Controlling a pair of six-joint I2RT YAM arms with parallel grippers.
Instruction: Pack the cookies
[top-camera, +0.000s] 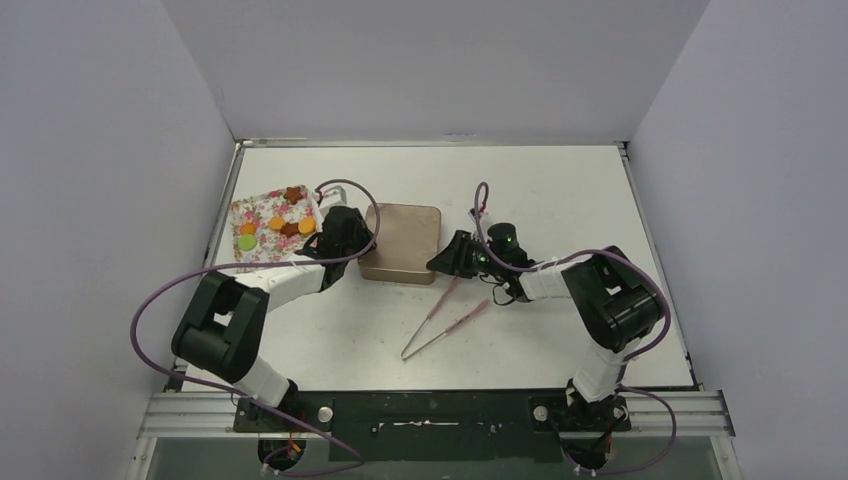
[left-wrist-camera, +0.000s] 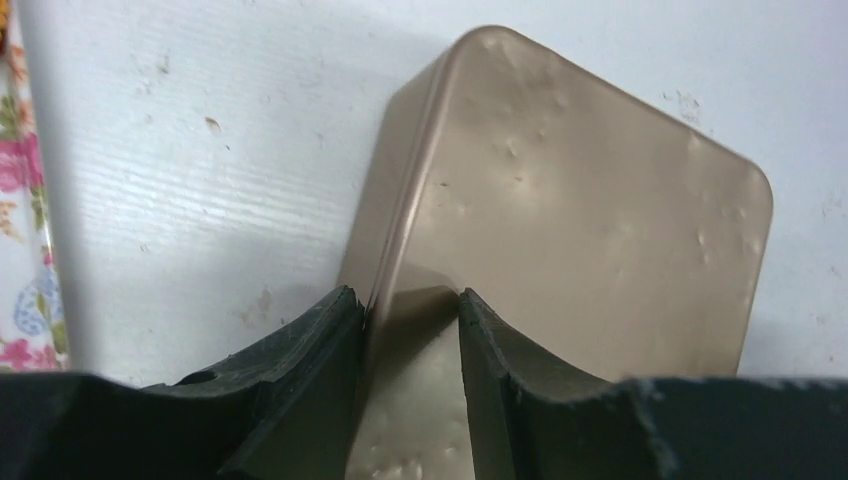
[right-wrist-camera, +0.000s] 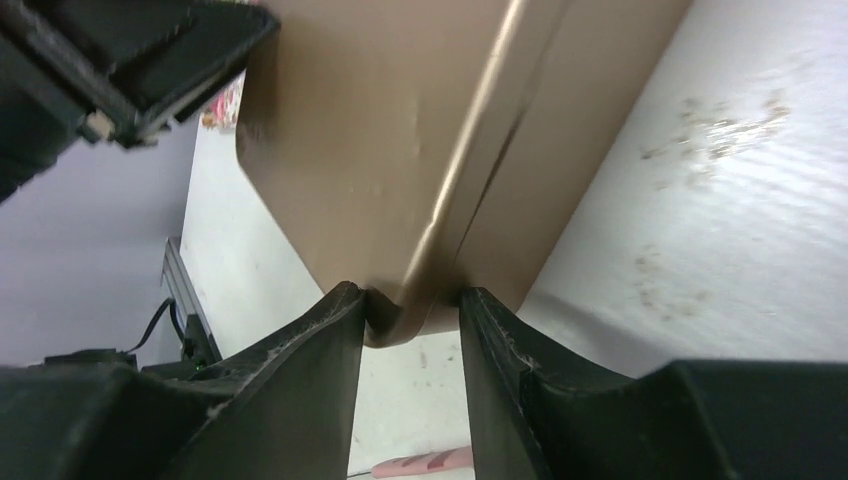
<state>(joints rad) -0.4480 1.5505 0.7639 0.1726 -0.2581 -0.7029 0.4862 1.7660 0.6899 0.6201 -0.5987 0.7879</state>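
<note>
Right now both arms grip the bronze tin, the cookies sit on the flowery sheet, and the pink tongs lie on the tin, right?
Not quite: the top external view shows the pink tongs on the table, nearer the arms than the bronze tin, not on it. The left gripper and right gripper do grip the tin, and the cookies sit on the flowery sheet.

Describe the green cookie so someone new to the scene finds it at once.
On the white table, look left of the tin to the floral sheet by the left edge. Several cookies lie on it; the green cookie is at the sheet's near-left part. It is the only green one, the others being orange or dark brown.
</note>
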